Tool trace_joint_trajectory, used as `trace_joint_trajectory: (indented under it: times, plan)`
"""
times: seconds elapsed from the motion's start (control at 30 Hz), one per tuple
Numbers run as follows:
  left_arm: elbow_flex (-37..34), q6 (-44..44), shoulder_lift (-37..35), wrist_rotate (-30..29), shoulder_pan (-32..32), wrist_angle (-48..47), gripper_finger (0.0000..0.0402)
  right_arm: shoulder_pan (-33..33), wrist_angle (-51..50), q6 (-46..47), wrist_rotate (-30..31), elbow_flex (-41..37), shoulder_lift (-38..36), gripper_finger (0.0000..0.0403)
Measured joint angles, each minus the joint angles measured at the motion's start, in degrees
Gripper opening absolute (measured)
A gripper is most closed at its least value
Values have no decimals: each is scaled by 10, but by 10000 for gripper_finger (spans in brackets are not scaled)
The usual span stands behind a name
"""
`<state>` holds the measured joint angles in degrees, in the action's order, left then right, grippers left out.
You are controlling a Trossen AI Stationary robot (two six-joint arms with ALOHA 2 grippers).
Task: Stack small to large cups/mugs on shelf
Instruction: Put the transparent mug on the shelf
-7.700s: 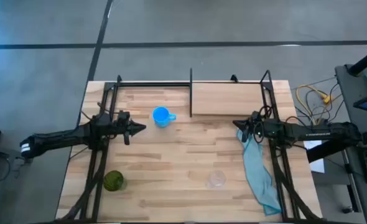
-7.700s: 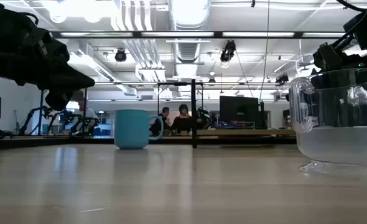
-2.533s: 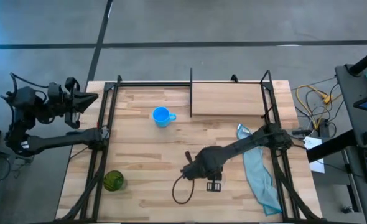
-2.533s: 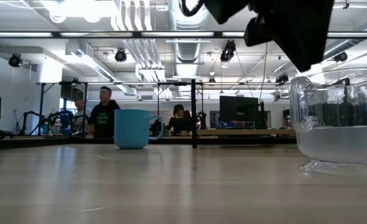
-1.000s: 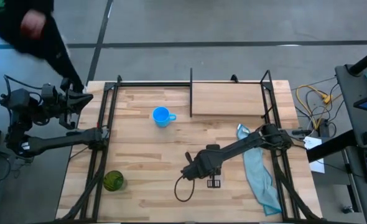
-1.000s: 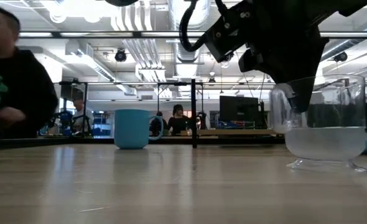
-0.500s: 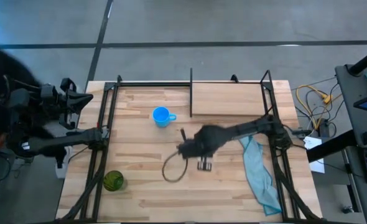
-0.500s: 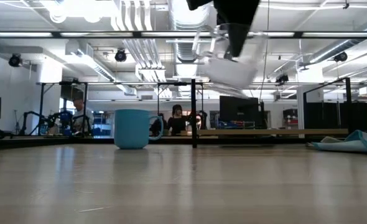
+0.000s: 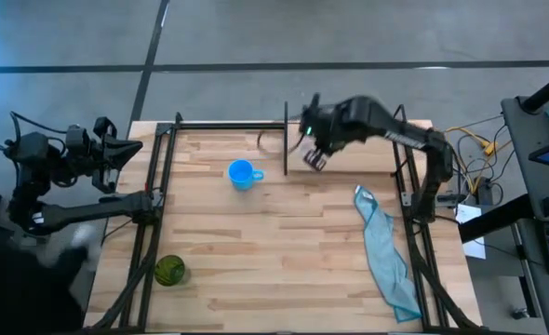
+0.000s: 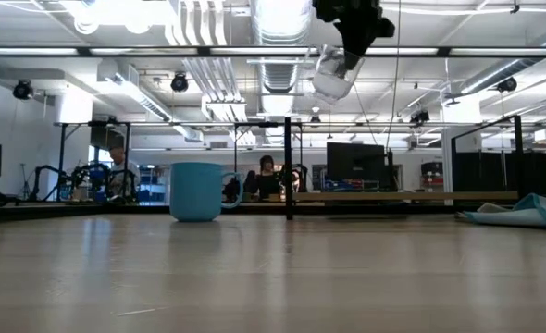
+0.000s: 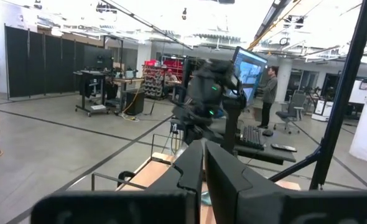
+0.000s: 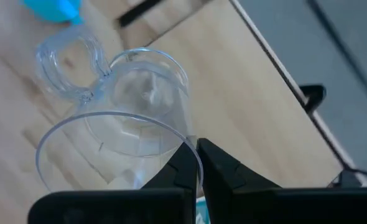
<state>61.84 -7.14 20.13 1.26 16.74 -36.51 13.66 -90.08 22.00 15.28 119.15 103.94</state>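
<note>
My right gripper (image 9: pixel 315 152) is shut on the small clear cup (image 12: pixel 124 118), high above the left end of the shelf (image 9: pixel 341 149), a light wood board in a black frame at the far edge. The cup also shows high up in the low view (image 10: pixel 330 81). The blue mug (image 9: pixel 242 174) stands upright on the table left of the shelf. The dark green cup (image 9: pixel 170 270) stands near the front left corner. My left gripper (image 9: pixel 137 146) is shut and empty, raised beyond the table's left edge. My right gripper pinches the clear cup's wall at its rim (image 12: pixel 185 138), one finger inside the cup and one outside, on the side away from the handle (image 12: pixel 70 57). The cup is lifted clear and tilted, its base pointing away from the fingers over the shelf board.
A teal cloth (image 9: pixel 384 253) lies along the table's right side, just inside the frame rail. Black frame rails run along both sides and the far edge. A black upright post (image 9: pixel 286 140) stands at the shelf's left end. Cables lie beyond the right edge.
My right gripper has lifted the clear cup off the table near the middle front and carried it up and toward the far edge, to the shelf's left end; the cup has tipped from upright. A person passed by at the far left.
</note>
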Motion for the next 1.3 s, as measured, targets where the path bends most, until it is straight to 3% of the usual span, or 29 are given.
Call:
trace_joint_trajectory:
  times: [0.13,0.47,0.93,1.3]
  plan:
    - [0,0,9,0,0,0,4,66,0,-49,-65,-3,1,8]
    - [0,0,24,-17,0,1,4,168,1,-192,-87,-4,84,8]
    - [-1,5,36,-49,0,1,4,190,15,-307,-99,63,202,8]
    - [-1,4,37,-50,0,0,4,190,13,-312,-106,119,258,10]
